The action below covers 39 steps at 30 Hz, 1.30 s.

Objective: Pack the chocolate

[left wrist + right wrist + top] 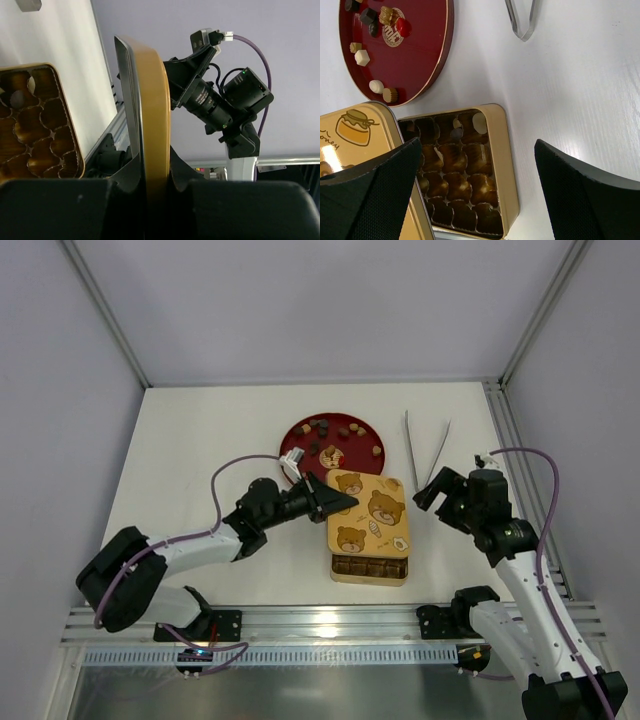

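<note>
White worktop (200, 440) boxed in by grey walls, so most of your free room is the big bare patch on the left side and the strip along the back wall. The right side is tighter, with the frame rail running close to the right arm, and the mounting rail sits just in front of the tin's near edge.

Main worry is the lid (372, 502). Your left end effector (155, 185) is clamped on its rim only, and the lid hangs tilted over the tin (368, 581), hiding all but the nearest row of cells from above. An edge pinch like that can let it pivot or slip. If it drops it'll slam the tin, and if it swings back it'll clip the red plate (420, 45) just behind and scatter stuff. I'd carry it out to that bare left patch, low and slow.

Your right end effector (477, 150) is spread wide, holding nothing, hovering by the tin's right side. Watch that it doesn't meet the lid mid-swing. The tongs (522, 37) lie beyond it, untouched.

The chocolate (376, 86) is nearly all on the plate. One pale piece looks to be in a far corner cell, so packing has barely started, I reckon.
</note>
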Tool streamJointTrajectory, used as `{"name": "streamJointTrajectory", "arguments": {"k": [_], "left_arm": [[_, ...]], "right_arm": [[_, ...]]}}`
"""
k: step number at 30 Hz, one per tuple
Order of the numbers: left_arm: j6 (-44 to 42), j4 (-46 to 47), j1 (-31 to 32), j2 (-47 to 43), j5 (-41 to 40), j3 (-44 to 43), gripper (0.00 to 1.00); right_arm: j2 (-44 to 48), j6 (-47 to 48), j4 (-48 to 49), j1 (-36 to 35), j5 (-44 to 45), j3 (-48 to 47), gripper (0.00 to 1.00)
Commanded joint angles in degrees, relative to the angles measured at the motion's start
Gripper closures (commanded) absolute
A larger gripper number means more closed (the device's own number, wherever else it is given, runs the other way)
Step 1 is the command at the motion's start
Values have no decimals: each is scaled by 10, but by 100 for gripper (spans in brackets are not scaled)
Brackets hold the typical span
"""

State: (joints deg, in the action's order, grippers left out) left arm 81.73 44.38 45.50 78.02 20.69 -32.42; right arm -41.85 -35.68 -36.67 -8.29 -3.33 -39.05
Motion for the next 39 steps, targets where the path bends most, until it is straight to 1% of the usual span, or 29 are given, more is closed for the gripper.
{"name": "streamJointTrajectory", "arguments": {"k": [1,11,18,28,31,36,37,39], "left_arm": [[-17,71,2,12,28,6,97],[-46,141,3,78,47,32,97],[-67,142,1,111,48,37,96],[-58,207,-7,160,52,62,95],[-59,207,-8,167,51,68,94],[-60,207,-8,179,49,78,81],[-60,207,-8,180,50,81,75],[-59,206,-14,180,48,89,69]], "right_arm": [[9,-9,32,-2,7,7,7],[16,-14,47,-7,2,32,8],[19,-34,63,-27,-2,57,10],[17,-51,87,-55,8,82,11],[16,-54,94,-59,9,88,11],[16,-59,99,-69,14,97,11],[15,-60,99,-70,16,99,11],[15,-62,102,-72,16,101,11]]}}
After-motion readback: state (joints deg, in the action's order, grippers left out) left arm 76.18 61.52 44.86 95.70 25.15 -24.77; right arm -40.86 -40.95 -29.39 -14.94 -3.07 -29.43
